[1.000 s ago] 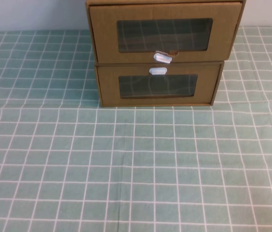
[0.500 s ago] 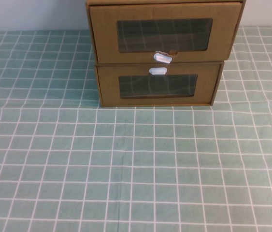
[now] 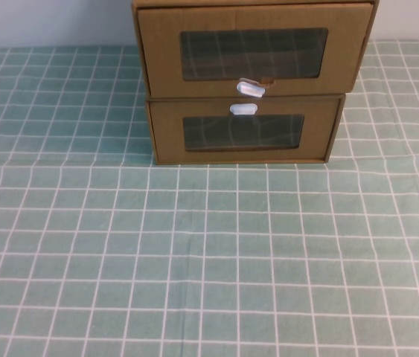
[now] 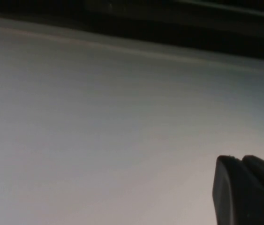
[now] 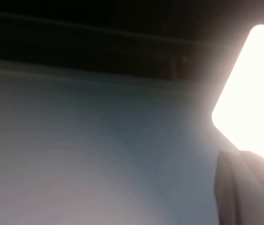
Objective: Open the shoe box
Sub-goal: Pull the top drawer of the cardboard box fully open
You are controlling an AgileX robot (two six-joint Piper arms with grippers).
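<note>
Two brown cardboard shoe boxes stand stacked at the far middle of the table. The upper box and the lower box each have a clear front window and both fronts are closed. A white pull tab sits at the upper front's bottom edge, and a second white tab at the lower front's top edge. Neither arm shows in the high view. My left gripper is shut on nothing, facing a plain pale surface. My right gripper is likewise shut and empty.
A green checked cloth covers the table in front of and beside the boxes. A pale wall rises behind them. A bright glare fills one corner of the right wrist view.
</note>
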